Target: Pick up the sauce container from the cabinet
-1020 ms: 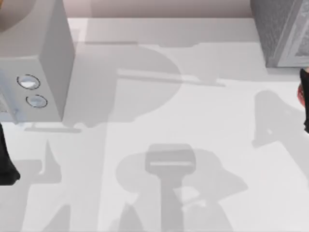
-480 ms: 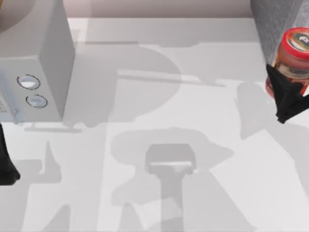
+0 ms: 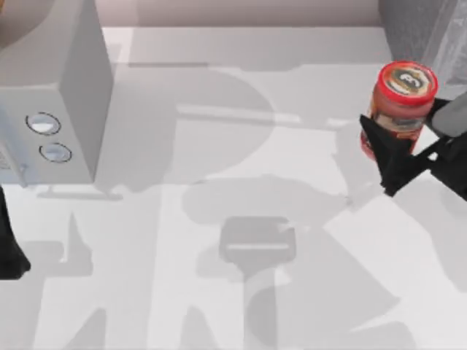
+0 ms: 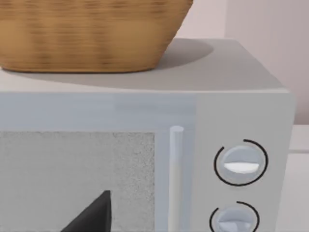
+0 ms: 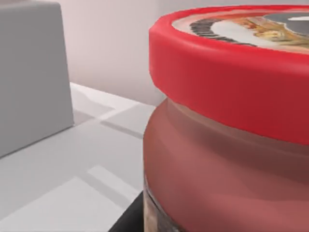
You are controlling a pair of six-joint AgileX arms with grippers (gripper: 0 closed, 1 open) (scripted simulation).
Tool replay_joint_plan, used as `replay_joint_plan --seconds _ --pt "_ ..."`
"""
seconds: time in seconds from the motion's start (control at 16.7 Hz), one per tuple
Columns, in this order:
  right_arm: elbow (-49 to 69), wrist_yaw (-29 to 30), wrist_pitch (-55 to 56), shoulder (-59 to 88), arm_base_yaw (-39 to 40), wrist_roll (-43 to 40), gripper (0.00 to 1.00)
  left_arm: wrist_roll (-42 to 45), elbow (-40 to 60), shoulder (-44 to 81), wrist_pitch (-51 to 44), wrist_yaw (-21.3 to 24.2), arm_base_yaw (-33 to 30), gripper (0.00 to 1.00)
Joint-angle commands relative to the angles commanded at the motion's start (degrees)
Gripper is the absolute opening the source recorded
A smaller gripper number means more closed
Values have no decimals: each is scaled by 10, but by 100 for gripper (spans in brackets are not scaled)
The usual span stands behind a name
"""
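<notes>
Sauce container [image 3: 403, 102] in right tool [image 3: 394, 157], seemingly airborne

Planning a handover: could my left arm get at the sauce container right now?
Probably not: the left gripper sits at the table's left edge, while the sauce container is across the table in the right gripper.

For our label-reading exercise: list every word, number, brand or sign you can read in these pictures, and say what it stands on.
No text can be read.
Sauce container, held by the right gripper: the red lid carries a pale round emblem, its marks too blurred to read; the label likewise.
Microwave: two dials, no visible lettering.
Basket: none.
</notes>
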Motion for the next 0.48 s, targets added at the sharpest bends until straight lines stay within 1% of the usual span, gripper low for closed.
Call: replay_joint_plan --seconds 0.24,0.48 --pt "27 -28 81 108 10 -1 0 0 0 0 0 0 0 100" --pt "39 -39 116 150 14 -4 0 0 0 0 0 0 0 100"
